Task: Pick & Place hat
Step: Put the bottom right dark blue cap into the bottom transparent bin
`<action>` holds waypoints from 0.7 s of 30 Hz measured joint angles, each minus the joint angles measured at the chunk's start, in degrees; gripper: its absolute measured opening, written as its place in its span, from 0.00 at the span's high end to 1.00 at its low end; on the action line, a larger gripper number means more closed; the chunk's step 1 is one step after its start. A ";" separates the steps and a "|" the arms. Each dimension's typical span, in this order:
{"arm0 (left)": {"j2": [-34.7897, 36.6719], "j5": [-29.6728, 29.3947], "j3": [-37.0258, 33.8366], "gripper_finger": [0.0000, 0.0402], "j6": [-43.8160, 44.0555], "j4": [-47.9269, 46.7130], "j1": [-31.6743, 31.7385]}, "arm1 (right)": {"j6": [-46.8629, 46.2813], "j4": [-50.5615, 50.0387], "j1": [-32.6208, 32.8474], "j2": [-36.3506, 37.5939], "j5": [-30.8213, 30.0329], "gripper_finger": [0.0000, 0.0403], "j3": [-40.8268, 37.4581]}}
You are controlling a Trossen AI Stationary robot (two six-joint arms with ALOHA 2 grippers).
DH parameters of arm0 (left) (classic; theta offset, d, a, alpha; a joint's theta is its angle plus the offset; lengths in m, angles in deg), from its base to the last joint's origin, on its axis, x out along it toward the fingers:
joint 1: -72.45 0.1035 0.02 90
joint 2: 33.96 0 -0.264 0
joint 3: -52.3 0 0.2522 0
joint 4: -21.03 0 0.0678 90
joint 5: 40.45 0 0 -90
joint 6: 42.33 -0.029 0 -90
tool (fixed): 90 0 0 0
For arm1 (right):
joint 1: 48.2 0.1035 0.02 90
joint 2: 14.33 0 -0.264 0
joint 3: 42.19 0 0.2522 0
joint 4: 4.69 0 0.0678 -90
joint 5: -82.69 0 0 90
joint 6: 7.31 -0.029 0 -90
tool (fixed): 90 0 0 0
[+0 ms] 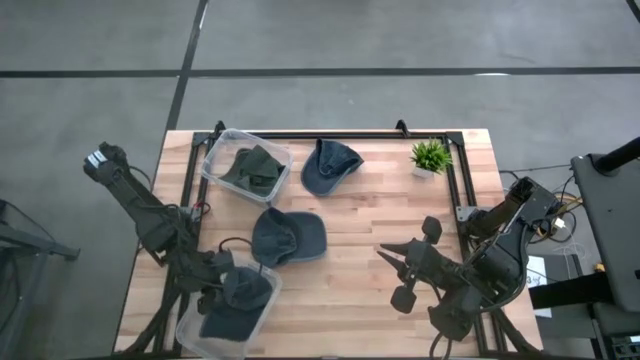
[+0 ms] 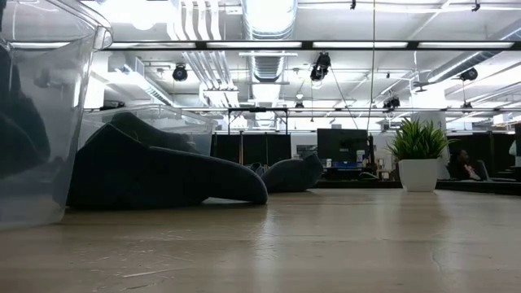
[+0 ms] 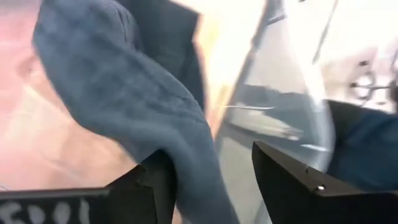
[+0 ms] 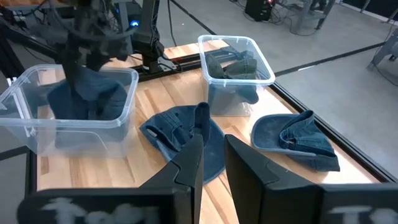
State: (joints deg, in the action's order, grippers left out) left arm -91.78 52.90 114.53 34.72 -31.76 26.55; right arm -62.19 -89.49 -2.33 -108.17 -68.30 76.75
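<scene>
Holding a blue-grey hat [image 3: 149, 118] over the near bin [image 1: 190, 330], the left gripper [image 1: 232, 290] sits at the lower left of the high view. In the left wrist view you see the cloth draped over one finger and hanging down through the gap, with the clear bin wall just beyond. The fingers stand apart; you cannot tell for certain whether they pinch the fabric or whether it merely hangs over one of them. The likely reason for this position is a release: the hat hangs above or just inside the bin, so that it falls within the walls.

Note the remaining hats. One lies flat on the table [image 1: 400, 215] at the centre of the high view [image 1: 288, 238], touching nothing but the wood. Another [image 1: 330, 165] lies at upper centre, just beside the far bin [image 1: 213, 150], which already holds dark green fabric [image 1: 252, 168]. Both loose hats lie clear of the bins, probably for later picks.

The right gripper [image 1: 392, 256] waits at the lower right of the high view, clear of the work. In its wrist view the fingers are nearly together, a narrow gap between them, holding nothing.

A potted plant [image 1: 430, 157] stands at the upper right, well apart from the hats.
</scene>
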 joint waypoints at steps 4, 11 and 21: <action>0.07 -1.82 3.95 0.52 1.38 0.00 0.06 | 0.00 0.02 0.00 0.00 0.00 0.85 0.00; 0.12 -5.88 5.68 0.52 0.54 -6.91 0.18 | 1.85 0.02 0.00 0.00 0.00 0.85 0.00; 0.79 -9.69 10.87 0.52 1.28 -10.43 0.38 | 2.61 0.00 0.00 0.00 0.01 0.85 0.00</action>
State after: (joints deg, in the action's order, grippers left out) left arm -90.99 43.21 125.40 35.99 -42.19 26.93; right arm -59.58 -89.49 -2.33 -108.17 -68.29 76.75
